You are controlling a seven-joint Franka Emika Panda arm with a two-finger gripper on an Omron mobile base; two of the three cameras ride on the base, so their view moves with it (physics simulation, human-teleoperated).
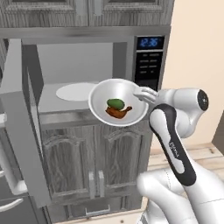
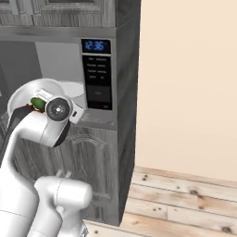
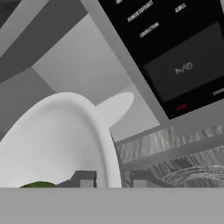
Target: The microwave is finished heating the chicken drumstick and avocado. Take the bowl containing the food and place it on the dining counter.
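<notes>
Before the open microwave (image 1: 83, 65), bowl (image 1: 119, 101) in gripper (image 1: 141, 92).

Grey wood-grain cabinet doors (image 1: 89, 162) (paired handles) below; plank floor (image 2: 185, 199); beige wall (image 2: 190, 83).

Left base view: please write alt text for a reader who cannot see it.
The gripper holds a white bowl by its right rim in front of the open microwave. An avocado and a chicken drumstick lie inside the bowl; the turntable plate remains inside the microwave.
</notes>
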